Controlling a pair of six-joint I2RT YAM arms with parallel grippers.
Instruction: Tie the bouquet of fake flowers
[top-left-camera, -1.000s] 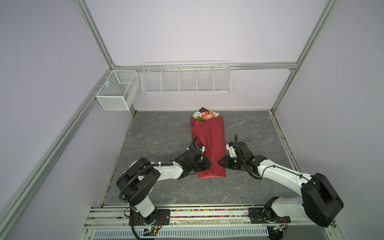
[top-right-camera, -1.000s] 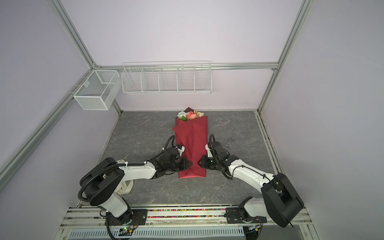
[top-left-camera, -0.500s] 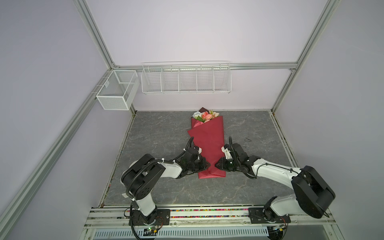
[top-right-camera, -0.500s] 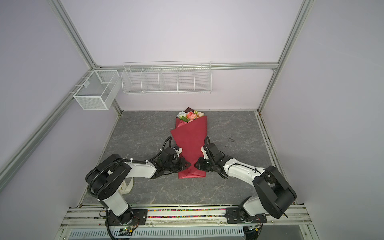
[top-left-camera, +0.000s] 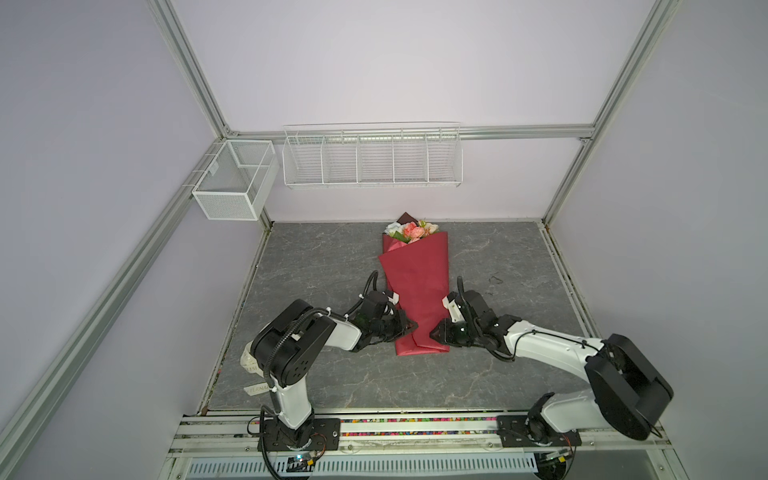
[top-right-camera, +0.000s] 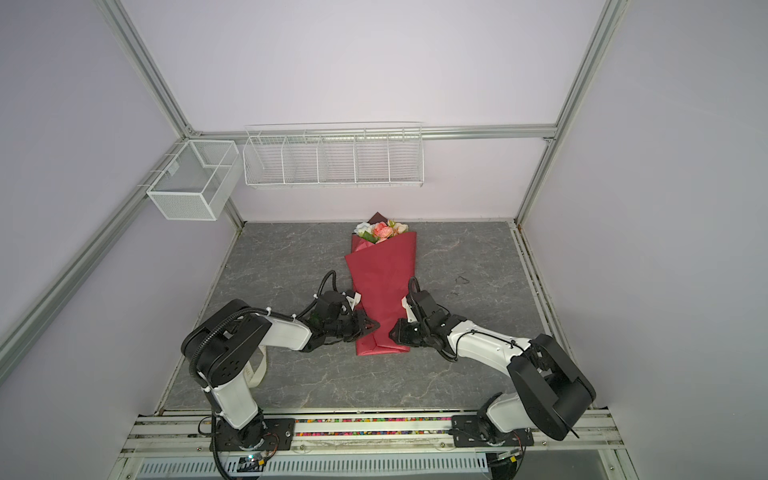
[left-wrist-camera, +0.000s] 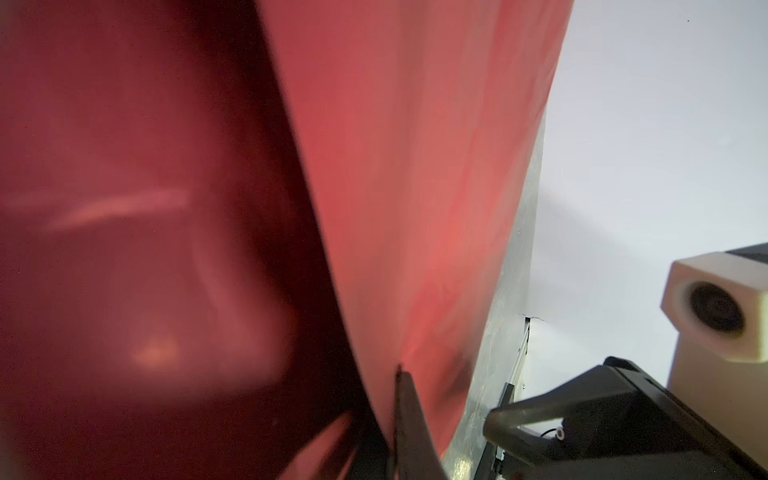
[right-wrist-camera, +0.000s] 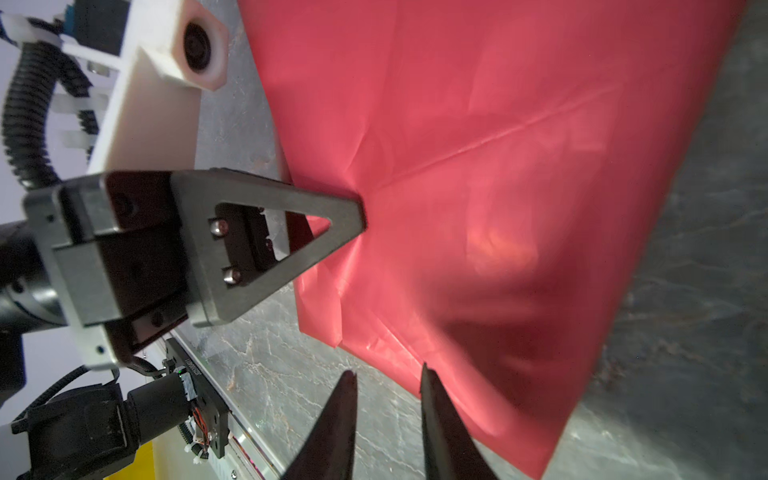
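Observation:
The bouquet of fake flowers (top-left-camera: 411, 230) (top-right-camera: 380, 230) lies on the grey table in both top views, blooms at the far end, wrapped in dark-red paper (top-left-camera: 417, 282) (right-wrist-camera: 498, 166). My left gripper (top-left-camera: 411, 325) (left-wrist-camera: 395, 374) is shut on the wrap's left flap near its near end. That paper fills the left wrist view and hides the stems. My right gripper (top-left-camera: 434, 332) (right-wrist-camera: 388, 372) hovers at the wrap's near right corner, open by a narrow gap. The wrap's near edge and table show between its fingertips (right-wrist-camera: 428, 382).
A cream ribbon (top-left-camera: 249, 365) (top-right-camera: 259, 370) lies behind my left arm near the table's left edge. Two white wire baskets (top-left-camera: 232, 183) (top-left-camera: 372, 158) hang on the back and left frames. A small black scrap (top-left-camera: 494, 278) lies to the right of the bouquet.
Both grippers have stayed at the wrap's near end. The wrap is about as wide there as before.

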